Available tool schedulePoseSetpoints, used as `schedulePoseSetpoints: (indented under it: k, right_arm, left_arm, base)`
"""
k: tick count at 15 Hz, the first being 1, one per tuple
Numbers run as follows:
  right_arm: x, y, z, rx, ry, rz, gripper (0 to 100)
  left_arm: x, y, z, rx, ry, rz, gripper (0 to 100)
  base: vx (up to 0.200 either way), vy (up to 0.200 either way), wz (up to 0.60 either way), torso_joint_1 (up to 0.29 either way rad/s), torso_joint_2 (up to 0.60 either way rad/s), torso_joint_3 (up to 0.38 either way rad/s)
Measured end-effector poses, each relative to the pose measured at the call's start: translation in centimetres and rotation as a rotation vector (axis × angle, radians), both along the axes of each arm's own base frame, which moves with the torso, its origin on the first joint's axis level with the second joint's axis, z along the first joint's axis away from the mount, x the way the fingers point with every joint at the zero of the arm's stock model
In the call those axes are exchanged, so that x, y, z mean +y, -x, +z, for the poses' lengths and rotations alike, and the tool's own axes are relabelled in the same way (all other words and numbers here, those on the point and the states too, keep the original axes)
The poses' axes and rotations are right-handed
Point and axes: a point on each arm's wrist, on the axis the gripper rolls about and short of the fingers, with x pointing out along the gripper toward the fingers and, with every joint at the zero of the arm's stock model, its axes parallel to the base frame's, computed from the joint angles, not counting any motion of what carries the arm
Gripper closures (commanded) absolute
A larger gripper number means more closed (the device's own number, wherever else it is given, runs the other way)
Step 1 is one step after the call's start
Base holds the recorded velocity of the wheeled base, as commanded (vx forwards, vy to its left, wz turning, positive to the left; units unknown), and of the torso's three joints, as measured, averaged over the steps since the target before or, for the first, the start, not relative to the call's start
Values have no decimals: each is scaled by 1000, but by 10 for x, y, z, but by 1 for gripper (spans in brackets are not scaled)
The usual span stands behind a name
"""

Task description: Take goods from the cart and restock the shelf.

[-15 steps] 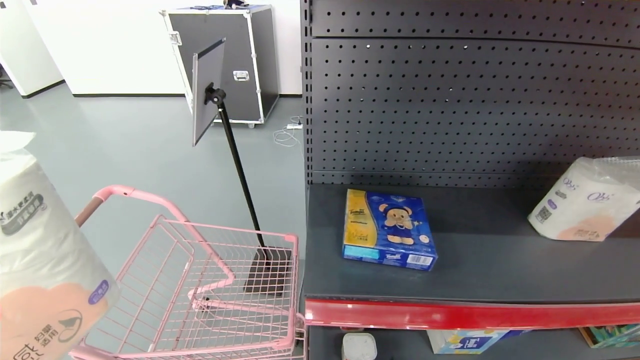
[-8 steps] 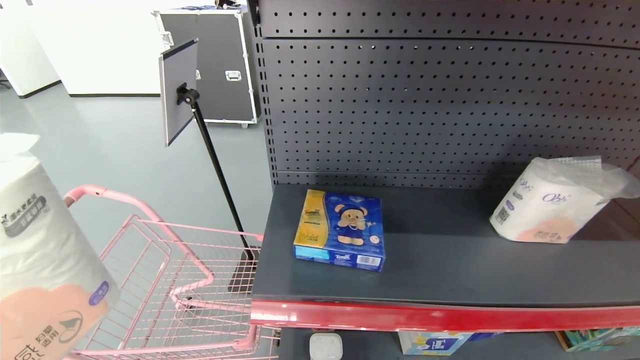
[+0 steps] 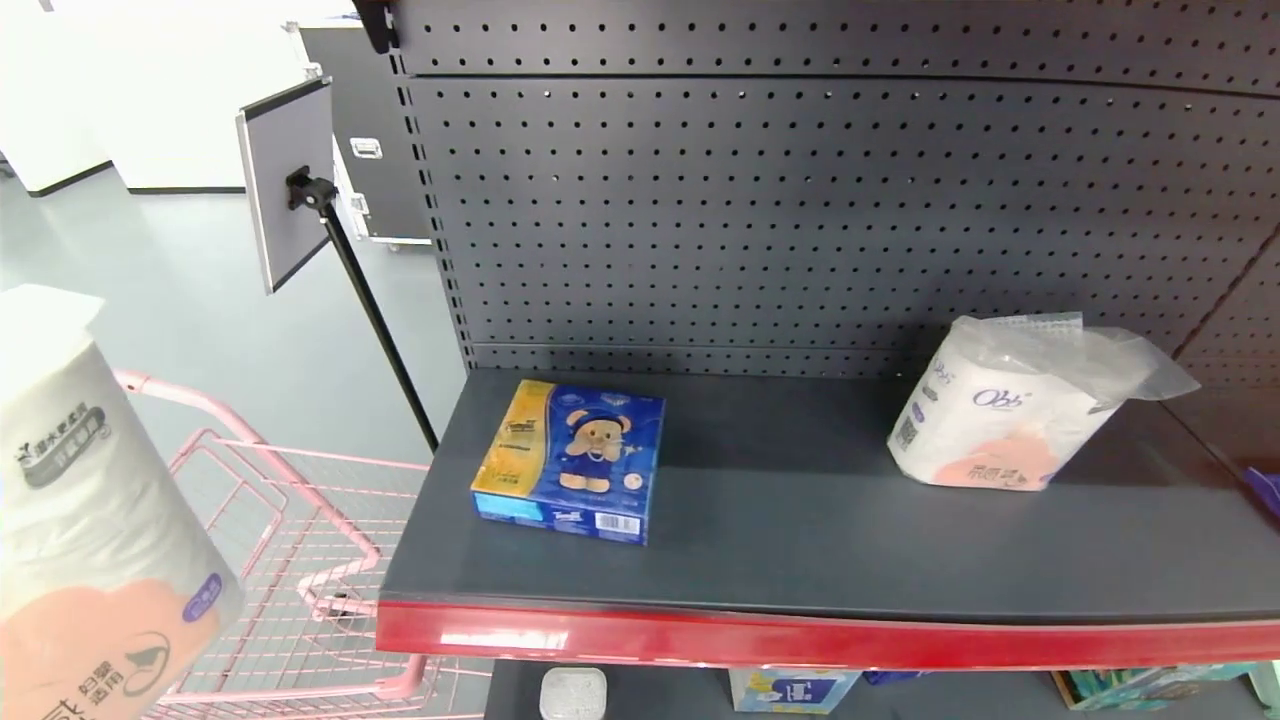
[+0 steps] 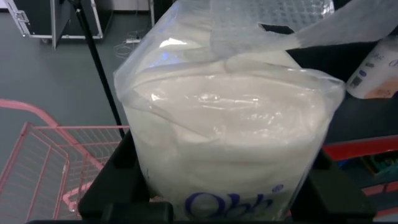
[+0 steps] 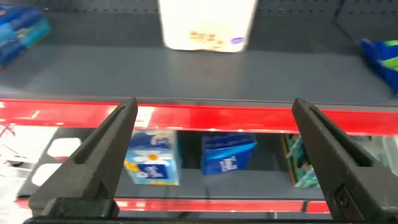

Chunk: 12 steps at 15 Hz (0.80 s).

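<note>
- The shelf (image 3: 800,500) has open deck between the box and the shelved pack, a likely spot for the next item.
- The cart (image 3: 320,462) stands to the left of the shelf, below the load.
- The held pack (image 3: 90,520) of paper rolls is at the far left above the cart, long axis roughly upright and leaning a little. The free deck lies to its right and forward, so the left arm must carry it that way.
- The shelved pack (image 3: 1000,420) stands upright at the right.
- The box (image 3: 570,460) lies flat near the left end.
- The left gripper (image 4: 224,193) appears clamped on the held pack, with a finger on each side, though the wrap hides the contact.
- The right gripper (image 5: 214,109) is spread and empty, facing the shelf's red edge.
</note>
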Motion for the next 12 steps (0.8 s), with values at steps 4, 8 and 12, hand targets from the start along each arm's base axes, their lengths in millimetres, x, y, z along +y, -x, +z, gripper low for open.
schedulePoseSetpoints:
  k: [4,8,12]
  right_arm:
    - [0,0,0,0,0,-1,0]
    - [0,0,0,0,-1,0,0]
    - [0,0,0,0,0,3,0]
  left_arm:
    - [0,-1,0,2,-4,-6,100]
    - [-1,-2,1,5,-9,-13,100]
    - [-3,-6,2,10,-28,-41,100]
  base:
    - [0,-200,0,2,0,2]
    - [0,-200,0,2,-2,5]
    - [0,-200,0,4,2,5]
